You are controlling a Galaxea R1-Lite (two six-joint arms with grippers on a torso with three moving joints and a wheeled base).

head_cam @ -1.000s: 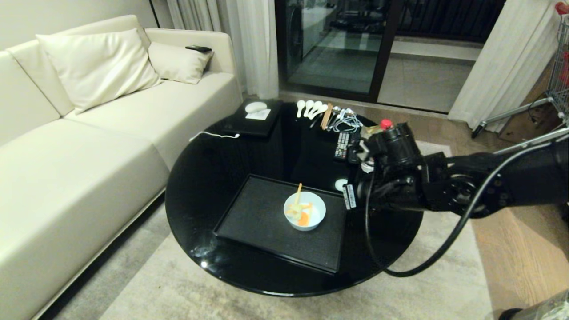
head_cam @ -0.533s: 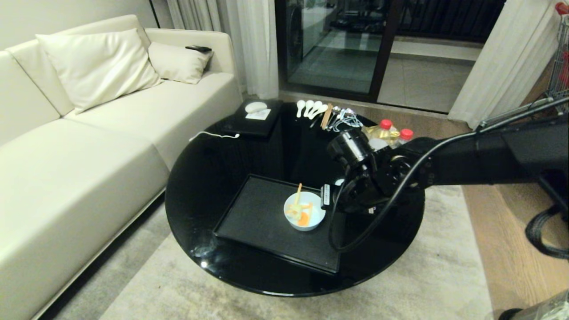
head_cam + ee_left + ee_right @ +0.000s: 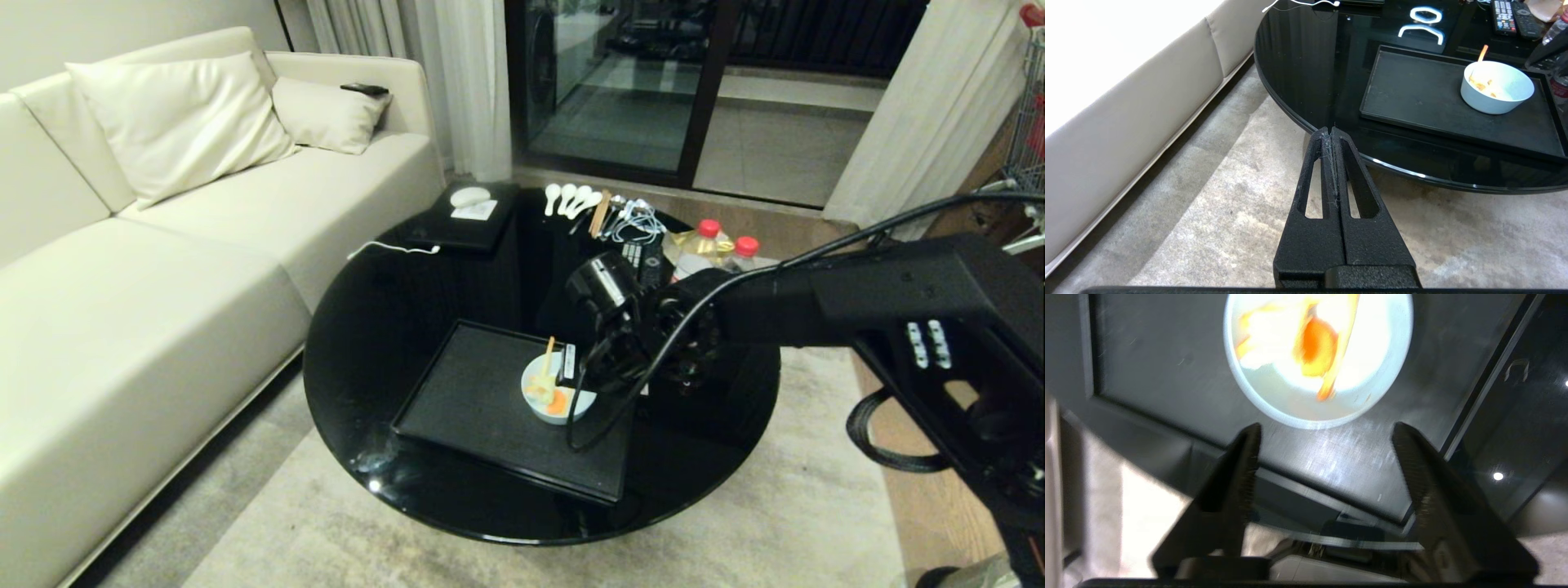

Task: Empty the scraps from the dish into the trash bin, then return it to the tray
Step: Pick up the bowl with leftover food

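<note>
Dish (image 3: 545,396) sits on tray (image 3: 465,400), right part, scraps (image 3: 549,394) inside. Right gripper (image 3: 1327,433) spread wide just above it, empty. Glazed, likely slippery, light, breakable: pinch the rim wall. Left gripper (image 3: 1333,134) closed, parked

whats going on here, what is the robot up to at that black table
The robot's right gripper is reaching over the dish, which sits on the black tray on the round table. Its fingers are spread apart above the tray beside the bowl, not touching it. The scraps, orange and pale peel strips, lie in the dish. The left gripper is shut and parked off the table's edge, above the rug. No trash bin is clearly in view.
</note>
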